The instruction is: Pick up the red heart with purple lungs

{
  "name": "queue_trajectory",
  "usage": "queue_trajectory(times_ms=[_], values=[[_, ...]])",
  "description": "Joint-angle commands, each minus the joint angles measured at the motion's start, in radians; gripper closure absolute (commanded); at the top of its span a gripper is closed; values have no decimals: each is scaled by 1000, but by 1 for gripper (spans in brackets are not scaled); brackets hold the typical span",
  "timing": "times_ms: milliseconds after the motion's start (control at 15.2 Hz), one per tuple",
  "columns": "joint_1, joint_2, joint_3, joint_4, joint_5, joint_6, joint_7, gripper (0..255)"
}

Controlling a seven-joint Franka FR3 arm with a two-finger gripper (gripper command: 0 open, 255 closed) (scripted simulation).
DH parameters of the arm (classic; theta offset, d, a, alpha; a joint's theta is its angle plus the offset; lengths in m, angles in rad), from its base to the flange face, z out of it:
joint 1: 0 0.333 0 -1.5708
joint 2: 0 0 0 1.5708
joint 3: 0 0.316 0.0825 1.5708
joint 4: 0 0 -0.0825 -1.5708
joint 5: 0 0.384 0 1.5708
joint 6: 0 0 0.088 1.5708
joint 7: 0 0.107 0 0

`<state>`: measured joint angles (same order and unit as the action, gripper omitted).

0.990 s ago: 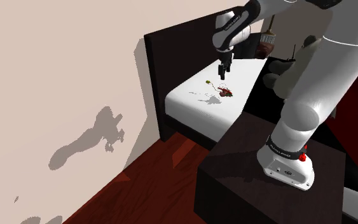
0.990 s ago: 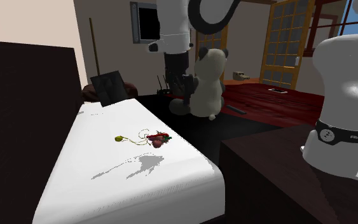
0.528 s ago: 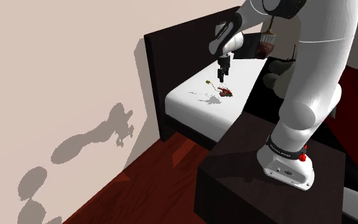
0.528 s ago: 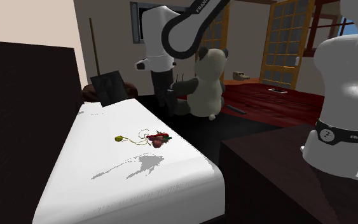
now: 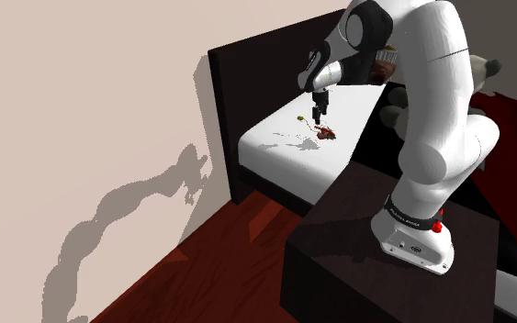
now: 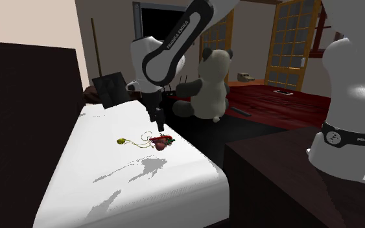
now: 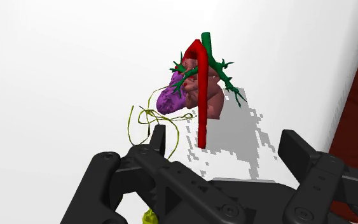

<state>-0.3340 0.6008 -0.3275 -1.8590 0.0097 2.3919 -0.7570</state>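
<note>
In the shoulder view, the small red heart with purple lungs and green vessels [image 5: 326,134] lies flat on the white bed [image 5: 279,158]. That is why I come at it from above: my arm arches over from the stand, and my hand [image 5: 318,114] points down just over it.

In the second exterior view, the hand [image 6: 158,120] hangs clear of the heart [image 6: 161,142], near the bed's right edge.

In the wrist view, my fingers [image 7: 159,135] stand spread and empty, with the heart [image 7: 196,89] ahead of them, untouched.

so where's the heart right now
In the second exterior view the heart lies on the white surface, near its right edge, just below the tool.
</note>
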Motion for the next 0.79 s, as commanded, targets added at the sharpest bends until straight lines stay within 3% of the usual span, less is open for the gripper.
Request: queue_trajectory(times_ms=[0, 594, 660, 726], values=[[-27, 65, 12, 72, 17, -7, -19, 0], [-41, 144, 29, 89, 32, 54, -18, 0], [-41, 144, 29, 91, 32, 53, -18, 255], [-41, 144, 29, 90, 32, 53, -18, 255]])
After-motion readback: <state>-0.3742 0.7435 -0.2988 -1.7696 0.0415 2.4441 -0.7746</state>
